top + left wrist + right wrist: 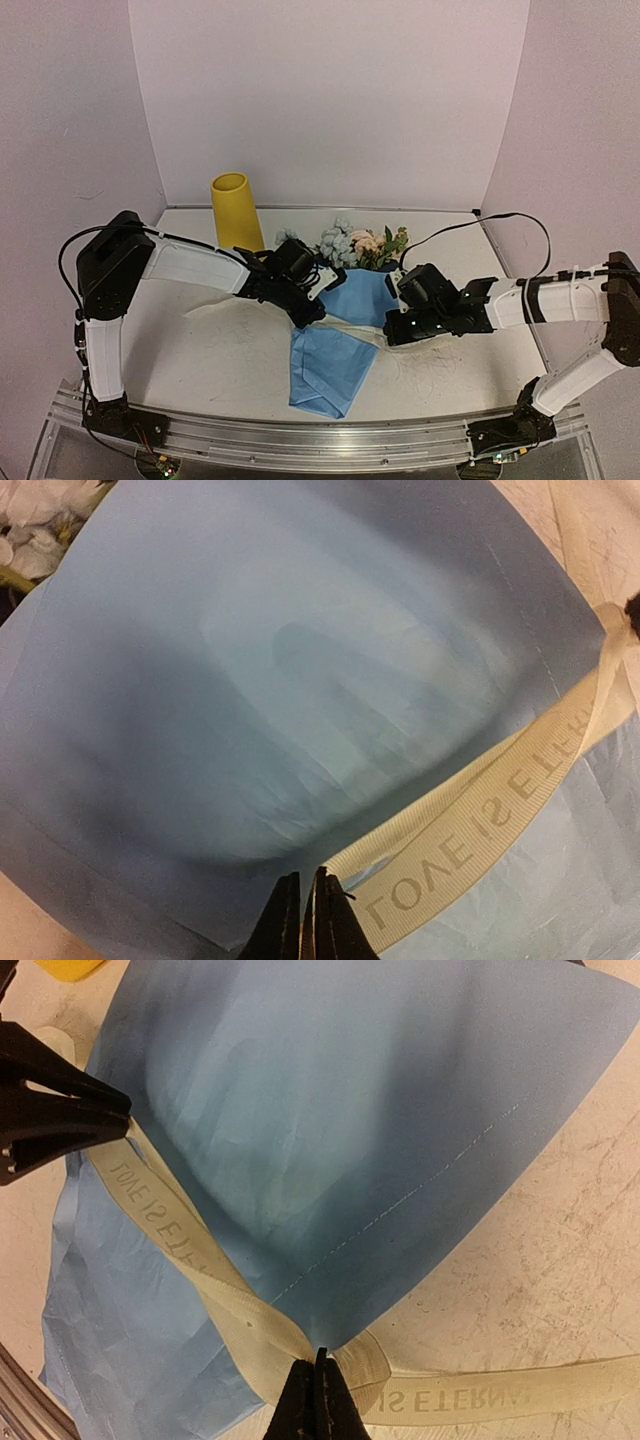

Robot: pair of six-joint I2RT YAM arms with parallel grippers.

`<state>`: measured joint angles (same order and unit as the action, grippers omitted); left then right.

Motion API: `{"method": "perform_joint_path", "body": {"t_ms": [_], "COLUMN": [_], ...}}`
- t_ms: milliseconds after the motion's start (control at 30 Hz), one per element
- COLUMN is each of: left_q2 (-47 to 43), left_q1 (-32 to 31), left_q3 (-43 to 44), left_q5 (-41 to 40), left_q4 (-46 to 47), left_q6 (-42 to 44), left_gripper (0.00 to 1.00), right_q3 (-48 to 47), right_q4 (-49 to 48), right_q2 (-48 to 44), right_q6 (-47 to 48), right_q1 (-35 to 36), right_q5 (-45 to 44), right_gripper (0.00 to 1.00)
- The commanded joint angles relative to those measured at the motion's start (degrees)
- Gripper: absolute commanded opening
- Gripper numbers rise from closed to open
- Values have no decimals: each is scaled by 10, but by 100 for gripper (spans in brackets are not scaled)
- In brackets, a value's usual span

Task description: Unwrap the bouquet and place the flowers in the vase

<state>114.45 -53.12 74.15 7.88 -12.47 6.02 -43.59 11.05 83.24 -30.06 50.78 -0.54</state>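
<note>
The bouquet lies on the table with its flowers [355,243] pointing to the back. Its light blue paper cone [335,365] spreads toward the front. A cream printed ribbon [170,1220] crosses the paper [350,1110]. My left gripper [312,310] is shut on one end of that ribbon [480,820], and its dark fingers [60,1110] show at the left in the right wrist view. My right gripper [320,1360] is shut on the ribbon where it crosses at the cone's edge, right of the left one [390,328]. The yellow vase [234,210] stands upright at the back left.
A loose ribbon tail [215,308] trails left across the table under the left arm. White walls close in the back and sides. A metal rail [300,440] runs along the near edge, and a black cable [510,225] loops at the right.
</note>
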Motion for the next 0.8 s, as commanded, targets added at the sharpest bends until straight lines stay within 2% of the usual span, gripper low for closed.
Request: {"method": "perform_joint_path", "body": {"t_ms": [0,200,467,533,567,600,633,700,767], "left_q2": [-27,-88,-144,-149,-151,-156,-159,-164,-170], "left_q1": [3,11,27,26,26,26,26,26,26], "left_q3": [20,-44,-147,-159,-164,-169,-170,-169,-163], "left_q5": [-45,-122,-114,-108,-102,-96,-89,-81,-59], "left_q4": [2,40,101,109,112,116,120,122,122], "left_q6": [-26,-106,-190,-193,-192,-192,-189,-179,-165], "left_gripper": [1,0,1,10,19,28,36,41,46], "right_q3": [4,32,31,23,19,15,10,-3,-26], "right_q4": [-11,4,18,18,15,0,-5,-7,-8], "right_q2": [5,-19,-27,-28,-32,-40,-50,-61,-64], "right_q6": [-9,-70,-87,-61,-39,-6,17,37,66], "right_q1": [1,0,0,0,0,0,1,1,0], "right_q5": [-13,-82,-104,-92,-74,-42,-22,-6,29], "right_gripper": [0,0,3,11,16,33,41,49,51]}}
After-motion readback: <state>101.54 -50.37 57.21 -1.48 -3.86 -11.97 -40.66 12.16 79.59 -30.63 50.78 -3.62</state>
